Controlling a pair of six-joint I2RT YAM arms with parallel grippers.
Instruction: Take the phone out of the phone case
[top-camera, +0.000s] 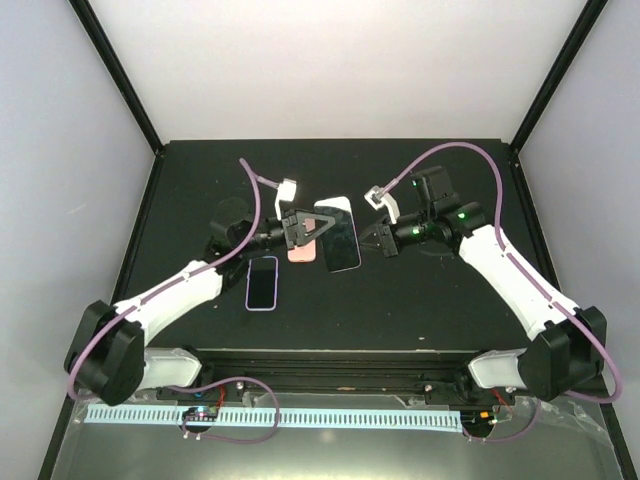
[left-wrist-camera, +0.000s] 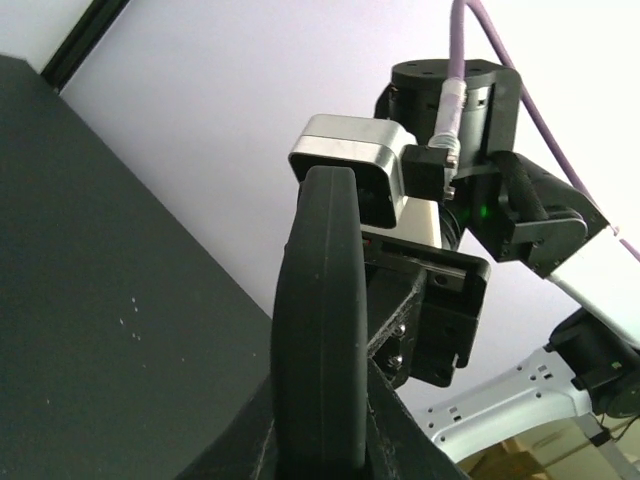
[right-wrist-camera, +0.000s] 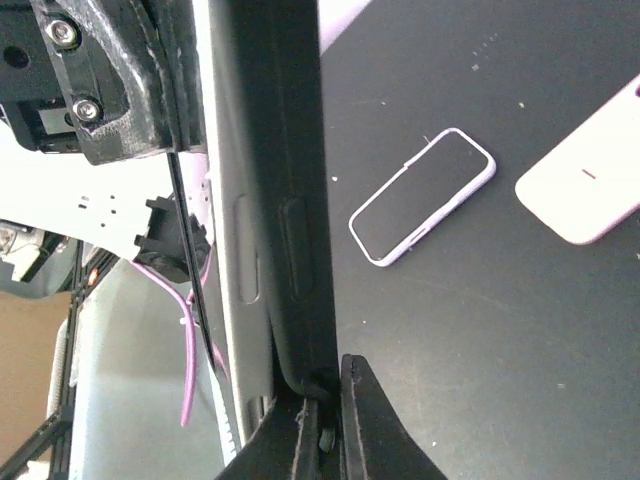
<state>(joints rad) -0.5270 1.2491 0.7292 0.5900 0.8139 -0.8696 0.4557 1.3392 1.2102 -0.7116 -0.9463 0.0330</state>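
The salmon-pink phone case (top-camera: 298, 254) lies flat on the black table, partly under my left gripper (top-camera: 310, 228). It also shows in the right wrist view (right-wrist-camera: 585, 185), back side up. Both grippers hold a flat black slab with a silver-white rim (top-camera: 340, 238) on edge above the table. My left gripper (left-wrist-camera: 320, 430) is shut on its rounded black edge (left-wrist-camera: 320, 300). My right gripper (top-camera: 383, 240) (right-wrist-camera: 330, 425) is shut on a corner of the slab (right-wrist-camera: 275, 150), where a silver side with buttons runs beside a dark band.
A phone in a lilac-white case (top-camera: 262, 283) lies screen up on the table, nearer the left arm's base; it also shows in the right wrist view (right-wrist-camera: 422, 197). The right arm's wrist (left-wrist-camera: 500, 200) stands just beyond the slab. A white perforated rail (top-camera: 280, 417) runs along the front.
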